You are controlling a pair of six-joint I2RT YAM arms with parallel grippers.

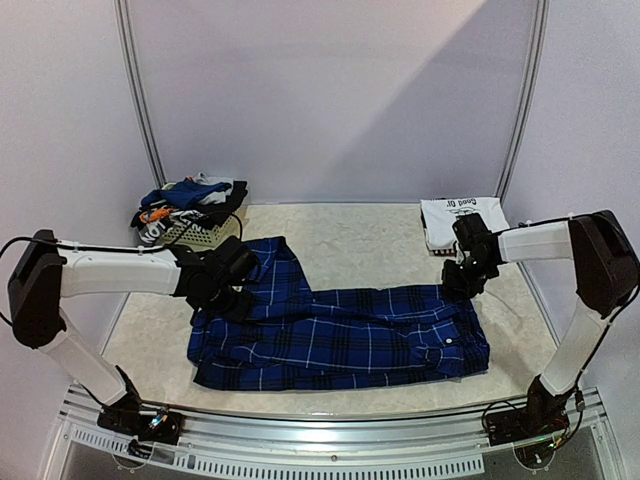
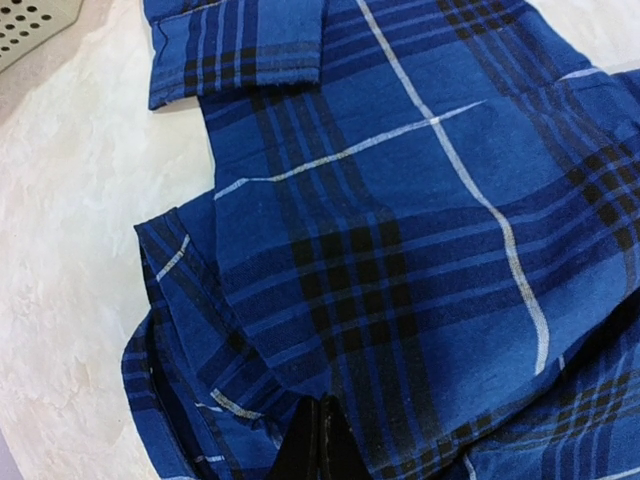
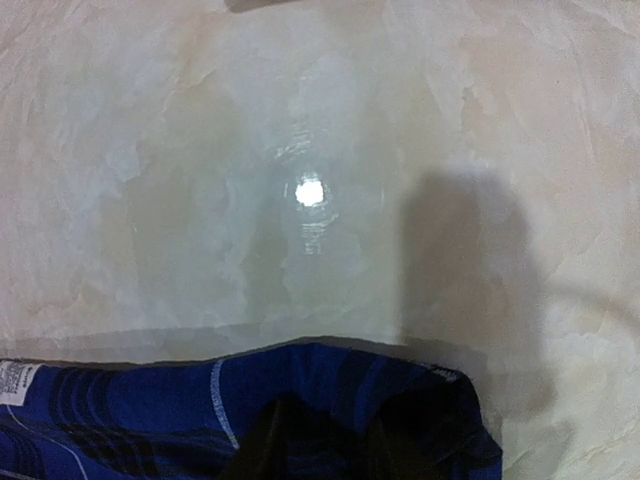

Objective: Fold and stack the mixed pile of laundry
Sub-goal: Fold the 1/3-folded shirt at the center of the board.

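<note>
A blue-and-black plaid shirt (image 1: 340, 335) lies spread across the table's front half, one sleeve reaching up toward the back left. My left gripper (image 1: 225, 295) sits on the shirt's left part, near that sleeve. In the left wrist view its fingers (image 2: 322, 435) are pressed together with a fold of the plaid cloth (image 2: 400, 200) pinched at their tips. My right gripper (image 1: 462, 283) is at the shirt's upper right corner. In the right wrist view its dark fingers (image 3: 330, 440) have the blue cloth (image 3: 150, 410) bunched between them, its edge arched up off the table. The rest of the laundry pile (image 1: 190, 200) sits heaped at the back left.
The heap rests in a small white slatted basket (image 1: 190, 232), whose corner shows in the left wrist view (image 2: 30, 25). A folded white printed T-shirt (image 1: 462, 215) lies at the back right, just behind my right gripper. Pale marbled tabletop (image 3: 300, 150) stretches beyond the shirt's edge.
</note>
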